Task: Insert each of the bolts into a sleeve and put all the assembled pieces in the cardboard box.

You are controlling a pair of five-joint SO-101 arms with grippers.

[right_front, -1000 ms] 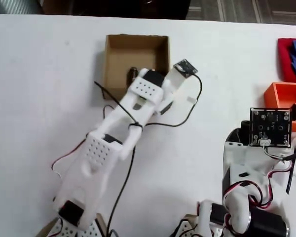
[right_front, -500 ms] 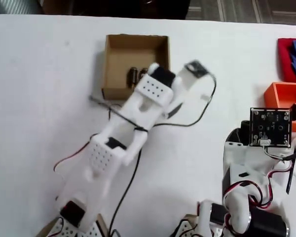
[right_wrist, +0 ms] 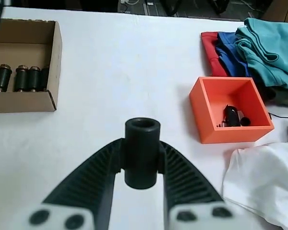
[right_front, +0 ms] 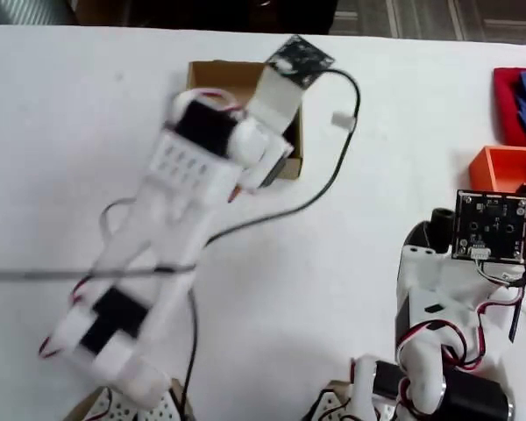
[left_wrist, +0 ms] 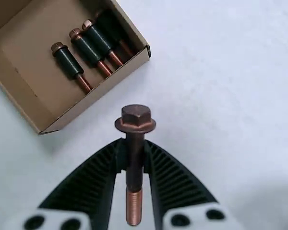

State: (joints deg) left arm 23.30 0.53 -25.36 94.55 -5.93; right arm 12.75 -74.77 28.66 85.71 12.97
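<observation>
My left gripper (left_wrist: 134, 147) is shut on a copper bolt (left_wrist: 135, 120), gripped by its shank with the hex head pointing away from the wrist. Beyond it lies the cardboard box (left_wrist: 24, 108), holding several black sleeves with bolts in them (left_wrist: 89, 48). My right gripper (right_wrist: 142, 160) is shut on an upright black sleeve (right_wrist: 142, 136) with its bore facing up, held over the white table. In the high view the left arm (right_front: 184, 167) reaches over the cardboard box (right_front: 212, 74), and the right arm (right_front: 438, 289) stays folded at the near right.
An orange bin (right_wrist: 230, 129) holding small dark parts stands right of the sleeve, also visible as the orange bin (right_front: 500, 167) at the table's right edge. Folded clothes (right_wrist: 259, 43) lie behind it. A white cloth (right_wrist: 264, 177) lies nearer. Cables (right_front: 333, 167) trail beside the box.
The left arm has swung left and farther across the box, its wrist camera now at the box's far edge. The right arm has barely shifted.
</observation>
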